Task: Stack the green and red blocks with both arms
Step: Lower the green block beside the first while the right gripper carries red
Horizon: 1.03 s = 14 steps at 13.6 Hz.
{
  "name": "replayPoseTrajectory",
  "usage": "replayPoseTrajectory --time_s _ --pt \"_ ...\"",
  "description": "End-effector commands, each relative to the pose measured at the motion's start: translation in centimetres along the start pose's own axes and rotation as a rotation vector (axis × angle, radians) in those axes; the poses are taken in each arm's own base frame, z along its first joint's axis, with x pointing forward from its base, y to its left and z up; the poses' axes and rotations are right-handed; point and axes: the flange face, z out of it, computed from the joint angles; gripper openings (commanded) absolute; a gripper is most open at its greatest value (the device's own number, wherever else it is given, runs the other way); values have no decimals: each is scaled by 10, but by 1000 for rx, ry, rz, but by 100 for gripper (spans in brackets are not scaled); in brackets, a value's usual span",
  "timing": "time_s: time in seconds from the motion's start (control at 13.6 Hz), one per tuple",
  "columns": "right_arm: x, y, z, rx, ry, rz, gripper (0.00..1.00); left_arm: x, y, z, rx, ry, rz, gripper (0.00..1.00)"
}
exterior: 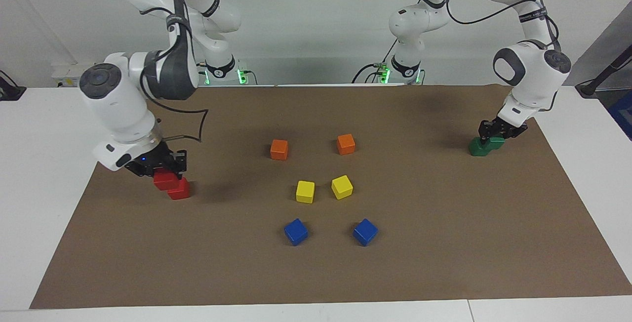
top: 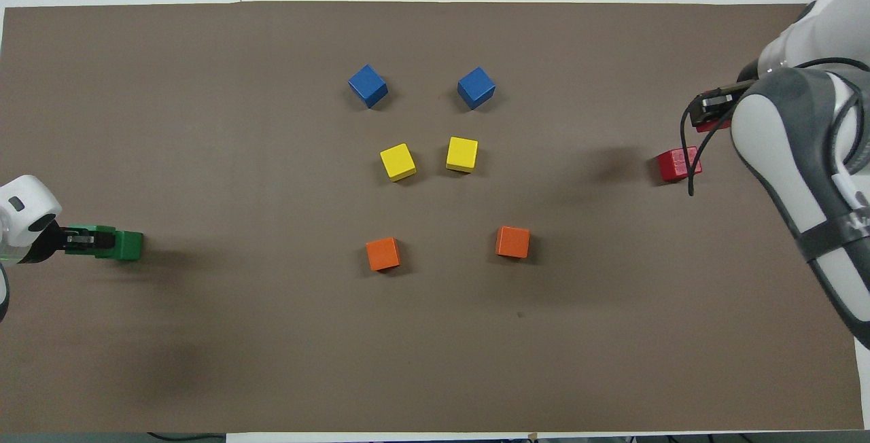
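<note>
My right gripper (exterior: 159, 169) is shut on a red block (exterior: 165, 180) and holds it high over the mat at the right arm's end. In the facing view the block overlaps the top edge of the second red block (exterior: 179, 189), which lies on the mat. In the overhead view the held red block (top: 712, 124) peeks out under the right gripper (top: 710, 104), apart from the lying red block (top: 678, 163). My left gripper (exterior: 493, 133) is shut on a green block (exterior: 495, 142) at the left arm's end. That block is tight against the second green block (exterior: 478, 148). The overhead view shows the left gripper (top: 81, 240) beside that second green block (top: 127, 245).
A brown mat (exterior: 444, 243) covers the table. In its middle lie two orange cubes (exterior: 279, 149) (exterior: 346, 144), two yellow cubes (exterior: 305, 191) (exterior: 341, 186) and two blue cubes (exterior: 296, 231) (exterior: 365, 231), the orange pair nearest the robots.
</note>
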Motion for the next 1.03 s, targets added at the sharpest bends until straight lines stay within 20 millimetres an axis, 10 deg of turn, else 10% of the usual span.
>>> replayPoseTrajectory --time_s 0.0,0.15,0.22,0.3,0.37,0.96 --pt "-17 -3 19 24 -9 -15 0 -16 3 18 2 -13 40 0" --pt "-25 -7 33 19 12 -14 0 -16 4 19 4 -9 49 0" --pt "-29 -10 39 17 23 -15 0 -15 5 18 6 -5 55 18" --pt "-31 -11 44 15 36 -17 0 -16 5 19 6 -5 53 78" --pt "-34 -13 49 14 41 -19 0 -16 4 20 6 -5 52 100" --pt "-43 -11 64 10 57 -16 0 -8 4 10 9 4 63 100"
